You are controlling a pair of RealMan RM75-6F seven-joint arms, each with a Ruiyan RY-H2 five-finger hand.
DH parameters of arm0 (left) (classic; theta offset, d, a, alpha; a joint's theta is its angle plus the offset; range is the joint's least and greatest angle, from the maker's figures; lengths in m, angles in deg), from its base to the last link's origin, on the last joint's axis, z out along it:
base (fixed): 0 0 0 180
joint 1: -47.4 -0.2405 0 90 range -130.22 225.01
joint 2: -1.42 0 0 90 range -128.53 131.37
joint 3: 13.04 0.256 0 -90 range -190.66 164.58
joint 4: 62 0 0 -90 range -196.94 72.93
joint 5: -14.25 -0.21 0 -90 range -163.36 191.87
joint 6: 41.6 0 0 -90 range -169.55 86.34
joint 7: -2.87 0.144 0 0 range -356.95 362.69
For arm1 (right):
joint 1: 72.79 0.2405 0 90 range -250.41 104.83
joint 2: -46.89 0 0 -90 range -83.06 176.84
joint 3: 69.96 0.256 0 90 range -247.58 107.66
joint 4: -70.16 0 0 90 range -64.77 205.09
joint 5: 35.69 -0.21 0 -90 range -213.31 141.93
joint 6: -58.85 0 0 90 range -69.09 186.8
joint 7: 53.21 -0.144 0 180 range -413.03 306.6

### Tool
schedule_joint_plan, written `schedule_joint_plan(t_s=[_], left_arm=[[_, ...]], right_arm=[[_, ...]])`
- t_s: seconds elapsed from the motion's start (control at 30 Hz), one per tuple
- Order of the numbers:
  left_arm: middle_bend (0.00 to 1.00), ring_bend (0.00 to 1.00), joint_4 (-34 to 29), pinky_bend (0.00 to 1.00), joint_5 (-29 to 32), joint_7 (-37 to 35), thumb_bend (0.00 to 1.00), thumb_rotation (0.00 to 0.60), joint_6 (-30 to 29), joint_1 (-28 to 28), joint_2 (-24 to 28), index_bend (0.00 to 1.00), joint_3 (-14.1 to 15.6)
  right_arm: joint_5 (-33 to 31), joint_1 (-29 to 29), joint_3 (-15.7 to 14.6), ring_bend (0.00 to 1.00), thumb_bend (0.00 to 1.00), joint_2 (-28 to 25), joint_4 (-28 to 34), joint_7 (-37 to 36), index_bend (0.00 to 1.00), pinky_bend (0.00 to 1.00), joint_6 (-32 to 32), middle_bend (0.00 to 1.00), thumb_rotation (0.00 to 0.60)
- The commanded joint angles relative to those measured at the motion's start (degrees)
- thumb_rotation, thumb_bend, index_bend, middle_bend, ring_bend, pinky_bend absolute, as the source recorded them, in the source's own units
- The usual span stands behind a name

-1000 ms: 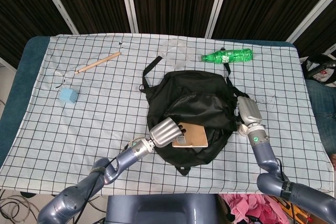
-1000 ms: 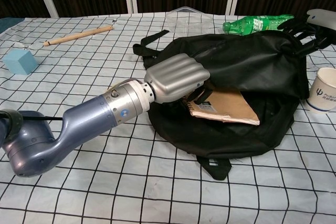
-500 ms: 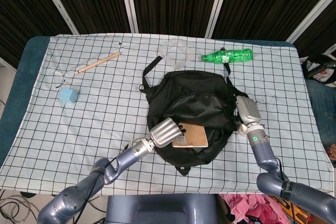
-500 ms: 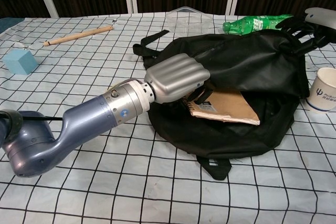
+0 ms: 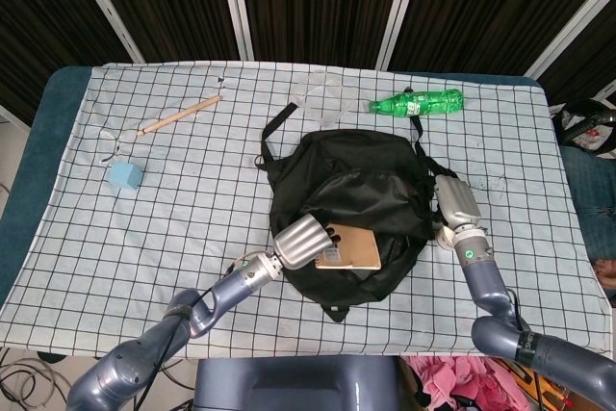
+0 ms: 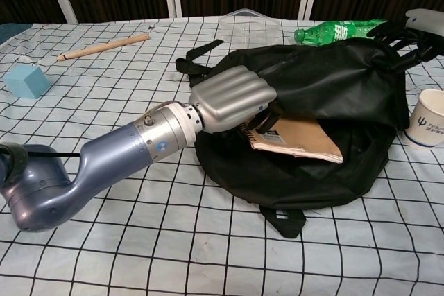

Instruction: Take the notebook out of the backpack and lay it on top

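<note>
A black backpack (image 5: 351, 180) (image 6: 326, 81) lies in the middle of the checked cloth. A brown notebook (image 5: 354, 249) (image 6: 298, 140) sticks halfway out of its front opening, lying on the lower flap. My left hand (image 5: 300, 242) (image 6: 229, 100) grips the notebook's near-left end, fingers curled over its spiral edge. My right hand (image 5: 456, 203) (image 6: 416, 29) holds the backpack's right side, pinching the black fabric.
A white paper cup (image 6: 427, 118) stands just right of the backpack beside my right hand. A green bottle (image 5: 417, 101) and a clear lid (image 5: 322, 93) lie behind the bag. A wooden stick (image 5: 179, 115) and a blue cube (image 5: 126, 175) are far left.
My left hand has barely moved, and the notebook is still about where it was. The right hand has barely shifted.
</note>
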Motion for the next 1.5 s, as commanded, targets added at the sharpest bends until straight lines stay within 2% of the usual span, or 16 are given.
schedule_joint_plan(t_s=[0.03,0.23,0.33,0.47,0.63,0.73,0.9,0.93,1.07,1.17,1.3,1.43,1.5], left_arm=[[0.69,0.45,-0.8,0.40,0.2,0.0,0.42,0.600,-1.4,0.2,0.6,0.68,-0.5],[0.69,0.45,-5.2,0.40,0.5,0.5,0.42,0.600,-6.2,0.3,4.1,0.68,-2.0],[0.69,0.45,-10.6,0.40,0.2,1.2,0.42,0.600,-8.9,-0.2,7.8,0.68,-2.5],[0.69,0.45,-24.1,0.40,0.5,2.4,0.42,0.600,-11.6,-1.5,15.7,0.68,-3.6],[0.69,0.45,-50.3,0.40,4.8,6.1,0.42,0.600,-9.6,-4.3,30.5,0.68,-6.6],[0.69,0.45,-61.6,0.40,8.1,9.0,0.42,0.600,-8.3,-6.0,38.2,0.68,-8.6],[0.69,0.45,-72.3,0.40,11.7,11.2,0.42,0.600,-8.9,-8.9,47.8,0.68,-11.9],[0.69,0.45,-73.9,0.40,12.4,10.7,0.42,0.600,-10.5,-9.9,50.5,0.68,-13.6],[0.69,0.45,-76.5,0.40,13.2,10.4,0.42,0.600,-11.0,-11.4,55.5,0.68,-15.7],[0.69,0.45,-75.7,0.40,13.8,11.0,0.42,0.600,-11.9,-12.6,58.4,0.68,-17.4],[0.69,0.45,-73.7,0.40,14.1,10.6,0.42,0.600,-12.2,-13.4,59.4,0.68,-18.2],[0.69,0.45,-70.5,0.40,14.8,8.2,0.42,0.600,-11.6,-13.6,58.6,0.68,-18.6],[0.69,0.45,-69.0,0.40,14.9,7.3,0.42,0.600,-11.2,-13.4,57.6,0.68,-18.8]], right_arm=[[0.0,0.0,0.0,0.13,0.56,0.0,0.0,0.0,0.81,0.12,0.0,0.08,0.600],[-0.1,0.4,0.1,0.13,0.56,0.2,0.1,0.6,0.81,0.12,0.1,0.08,0.600],[-0.4,0.7,0.2,0.13,0.56,0.4,0.0,1.1,0.81,0.12,0.0,0.08,0.600],[-1.0,1.0,0.5,0.13,0.56,0.5,0.0,1.7,0.81,0.12,0.0,0.08,0.600],[-1.2,1.0,0.3,0.13,0.56,0.1,0.7,2.0,0.81,0.12,0.4,0.08,0.600],[-0.9,0.9,0.0,0.13,0.56,-0.1,1.2,2.2,0.81,0.12,0.4,0.08,0.600],[0.1,0.6,-0.5,0.13,0.56,-0.6,2.6,2.1,0.81,0.12,0.0,0.08,0.600],[0.5,0.5,-0.7,0.13,0.56,-0.7,3.1,2.1,0.81,0.12,-0.1,0.08,0.600],[1.6,0.1,-1.1,0.13,0.56,-1.2,4.4,1.7,0.81,0.12,-0.7,0.08,0.600],[3.4,-0.5,-1.9,0.13,0.56,-1.9,6.4,1.6,0.81,0.12,-1.4,0.08,0.600],[6.2,-1.4,-3.3,0.13,0.56,-2.9,9.8,1.5,0.81,0.12,-2.5,0.08,0.600],[11.0,-3.0,-6.2,0.13,0.56,-4.5,14.6,1.4,0.81,0.12,-4.1,0.08,0.600],[13.2,-3.7,-7.9,0.12,0.53,-5.4,16.9,1.5,0.78,0.12,-4.4,0.08,0.600]])
